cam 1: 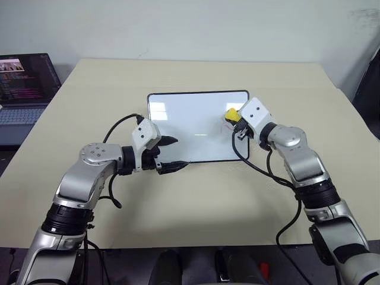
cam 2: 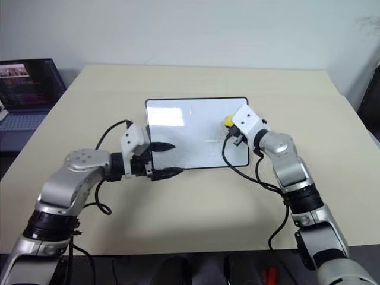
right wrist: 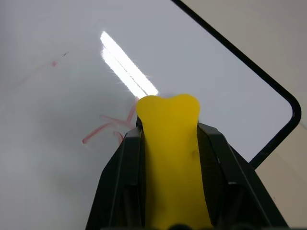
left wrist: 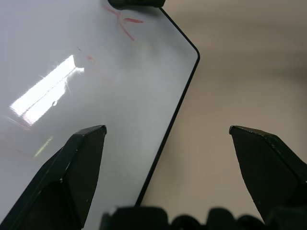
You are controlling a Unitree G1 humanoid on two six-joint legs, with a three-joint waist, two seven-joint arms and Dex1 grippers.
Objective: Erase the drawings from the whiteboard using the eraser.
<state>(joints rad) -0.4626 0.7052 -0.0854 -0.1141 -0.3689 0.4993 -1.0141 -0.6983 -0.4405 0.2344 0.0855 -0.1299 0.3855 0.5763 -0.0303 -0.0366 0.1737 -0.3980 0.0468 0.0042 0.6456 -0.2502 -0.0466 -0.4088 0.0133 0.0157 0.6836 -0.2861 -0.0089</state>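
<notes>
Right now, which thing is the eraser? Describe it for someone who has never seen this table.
On the tan table lies a black-framed whiteboard. At its right side the right gripper is shut on the eraser: a small yellow block, the one bright thing there.

Arms: silver-grey segments are being joined by black collars.
Claw heads: white boxy housings are being tipped with black pointed fingers point(left wrist: 72, 172).
Cables: black loops are being trailed.

Yellow eraser point(right wrist: 170, 158), red drawings point(right wrist: 108, 127)
</notes>
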